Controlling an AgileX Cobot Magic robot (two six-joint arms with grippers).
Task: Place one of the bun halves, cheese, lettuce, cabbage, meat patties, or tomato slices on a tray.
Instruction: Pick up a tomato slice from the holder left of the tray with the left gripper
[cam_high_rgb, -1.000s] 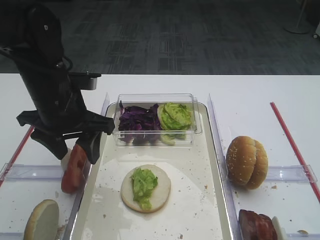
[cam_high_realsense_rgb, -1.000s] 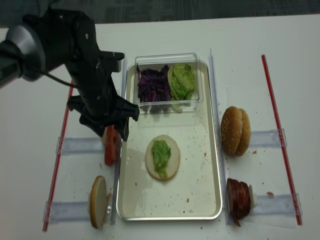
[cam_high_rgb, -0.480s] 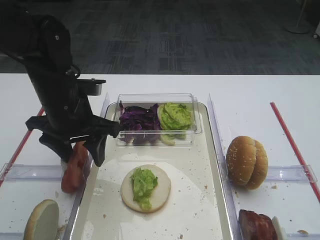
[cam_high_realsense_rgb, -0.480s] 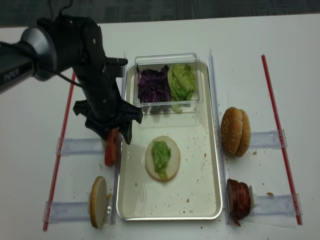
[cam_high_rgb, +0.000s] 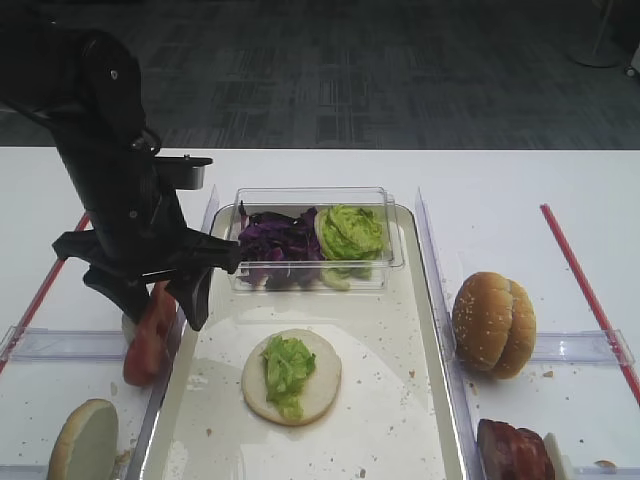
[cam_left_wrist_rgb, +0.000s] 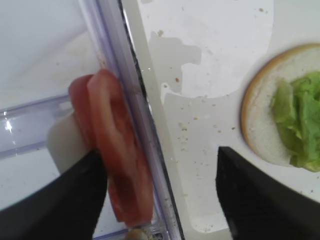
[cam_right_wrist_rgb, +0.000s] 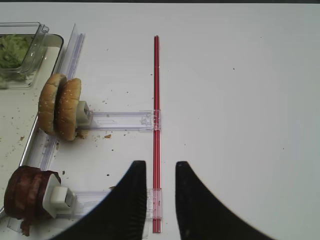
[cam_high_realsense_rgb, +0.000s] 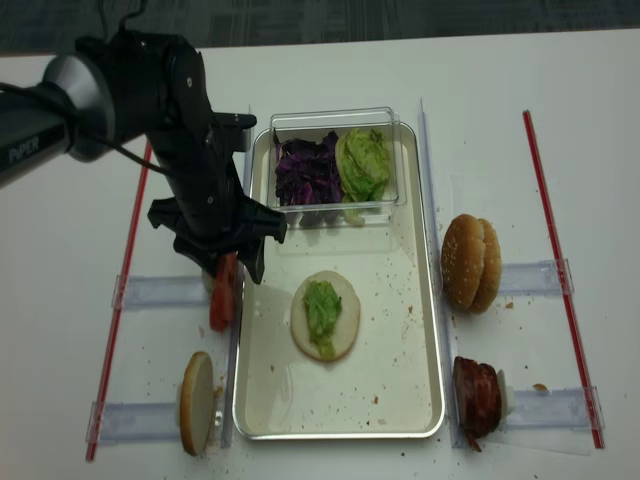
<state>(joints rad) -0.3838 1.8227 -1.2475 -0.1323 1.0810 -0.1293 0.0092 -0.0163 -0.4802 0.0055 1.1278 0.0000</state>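
**Q:** What is the left end effector (cam_high_rgb: 150, 300) doing?

**A:** Its black jaws are standing wide apart, straddling the upright round red tomato slices (cam_left_wrist_rgb: 117, 175). One finger is sitting on the outer side of the slices; the other is hanging over the left rim of the long cream-white shallow tray with the silvery rim (cam_high_rgb: 420, 400). The left wrist view is not showing whether the outer finger is touching a slice.

**Q:** Where are the slices standing?

**A:** They are standing on edge in a clear plastic holder strip (cam_left_wrist_rgb: 30, 125) on the white desk (cam_high_realsense_rgb: 330, 70), just beside the tray's left edge, about midway along it.

**Q:** And the right end effector (cam_right_wrist_rgb: 156, 200)?

**A:** It is hovering with its fingers nearly together and nothing between them, above a thin red strip (cam_right_wrist_rgb: 156, 100) near the desk's right edge.

**Q:** What is lying on the tray?

**A:** A round bun half, pale cut face up (cam_high_rgb: 318, 385), is carrying a piece of light green crinkly lettuce (cam_high_rgb: 286, 368). At the far end, a small clear plastic box (cam_high_rgb: 310, 200) is holding dark purple shredded cabbage (cam_high_rgb: 275, 245) and more lettuce.

**Q:** What is standing off the tray?

**A:** Golden sesame-seeded bun halves (cam_high_rgb: 493, 324) and dark reddish-brown meat patties (cam_high_realsense_rgb: 478, 396) are standing beside the right edge; another bun half (cam_high_realsense_rgb: 196, 403) is standing near the front left corner.
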